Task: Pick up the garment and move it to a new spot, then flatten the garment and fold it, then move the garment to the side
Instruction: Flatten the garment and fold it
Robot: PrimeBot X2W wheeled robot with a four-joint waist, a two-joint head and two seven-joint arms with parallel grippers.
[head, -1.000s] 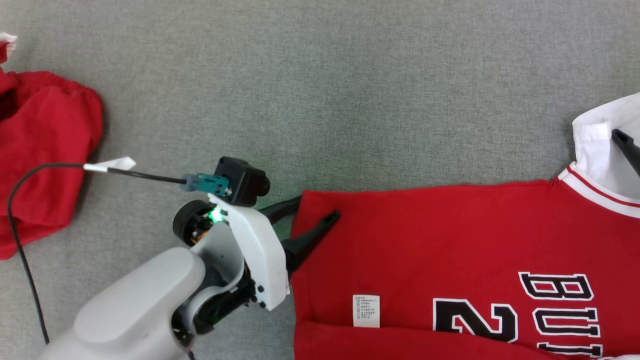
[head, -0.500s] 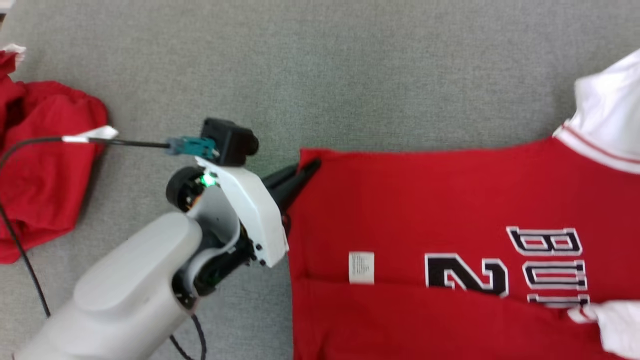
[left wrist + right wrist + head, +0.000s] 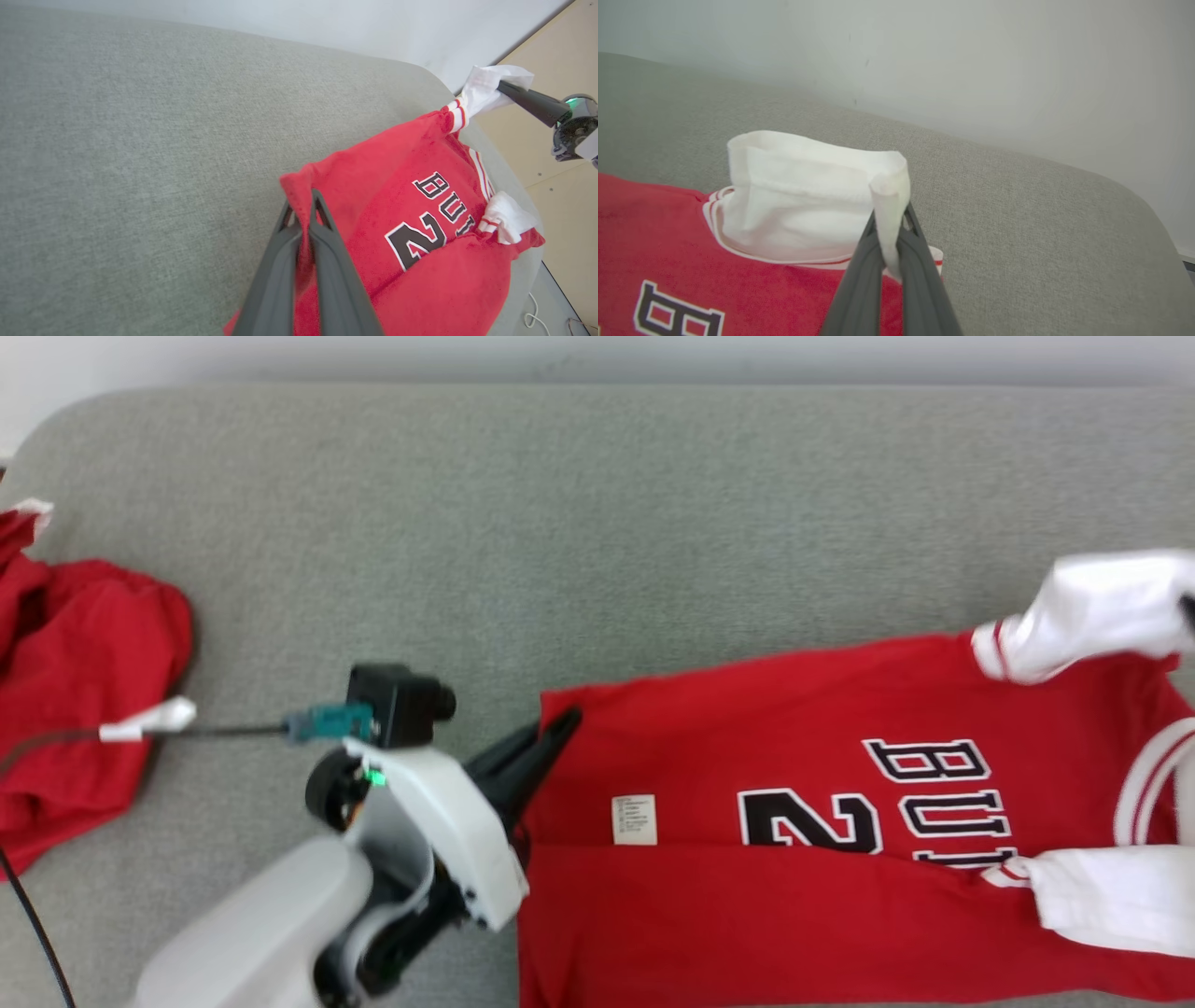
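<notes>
Pinches the hem corner of the red jersey with the left gripper, fingers pressed together on the cloth; clamps the right gripper likewise on the folded edge of the white sleeve; holds the jersey stretched between both over the grey cushion.

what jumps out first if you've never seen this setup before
The red jersey with black-and-white lettering dominates, stretched across the right half of the grey cushion. The left gripper is shut on its hem corner and the right gripper is shut on its white sleeve, holding that edge raised. A second red garment lies crumpled at the far left.
</notes>
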